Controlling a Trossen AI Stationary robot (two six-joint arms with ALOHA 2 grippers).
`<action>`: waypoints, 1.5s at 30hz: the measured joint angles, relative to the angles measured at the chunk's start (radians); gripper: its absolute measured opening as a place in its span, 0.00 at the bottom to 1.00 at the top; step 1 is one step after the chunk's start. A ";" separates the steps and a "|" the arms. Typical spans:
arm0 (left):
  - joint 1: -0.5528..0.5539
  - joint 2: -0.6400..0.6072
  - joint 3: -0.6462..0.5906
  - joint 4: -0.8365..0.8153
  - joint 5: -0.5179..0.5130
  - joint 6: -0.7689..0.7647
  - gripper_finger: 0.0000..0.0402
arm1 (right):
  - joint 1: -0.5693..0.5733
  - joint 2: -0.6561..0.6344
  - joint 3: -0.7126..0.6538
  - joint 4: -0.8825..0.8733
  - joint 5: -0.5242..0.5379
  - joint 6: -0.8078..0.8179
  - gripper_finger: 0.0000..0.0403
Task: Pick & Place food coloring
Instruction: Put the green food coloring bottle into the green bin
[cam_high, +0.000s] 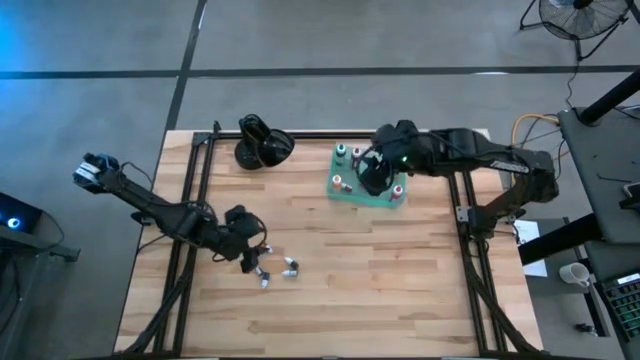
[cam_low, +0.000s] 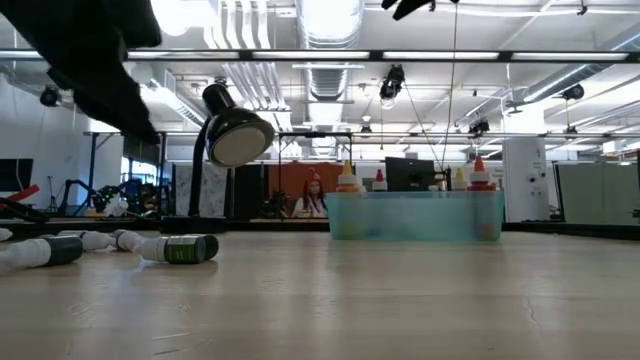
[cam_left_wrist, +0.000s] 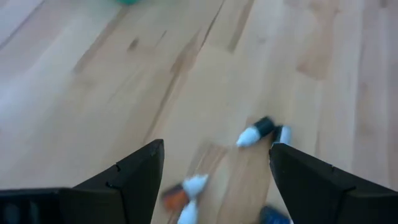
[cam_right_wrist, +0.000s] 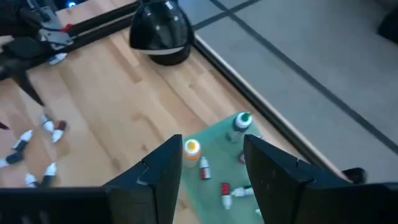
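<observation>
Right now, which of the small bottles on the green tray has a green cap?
The white bottle with the green cap stands upright at the tray's corner nearest the black rounded object. The other bottles there show orange or red.

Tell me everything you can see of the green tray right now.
The flat teal-green square tray lies on the light wooden table near its far edge, right of the glossy black rounded object. It looks like translucent plastic with low walls. Several tiny food coloring bottles are in it, some upright, some lying down. The right gripper hovers above its middle, fingers parted, holding nothing that shows.
</observation>
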 joint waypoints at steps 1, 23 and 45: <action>0.013 0.009 -0.016 0.054 0.017 0.026 0.66 | 0.010 0.005 -0.004 0.001 0.000 0.018 0.40; 0.094 0.542 -0.004 0.523 0.222 0.735 0.46 | 0.082 0.089 -0.017 -0.210 -0.082 0.092 0.35; 0.415 0.623 0.494 0.354 0.268 1.025 0.10 | 0.110 0.028 -0.016 -0.315 -0.068 0.259 0.29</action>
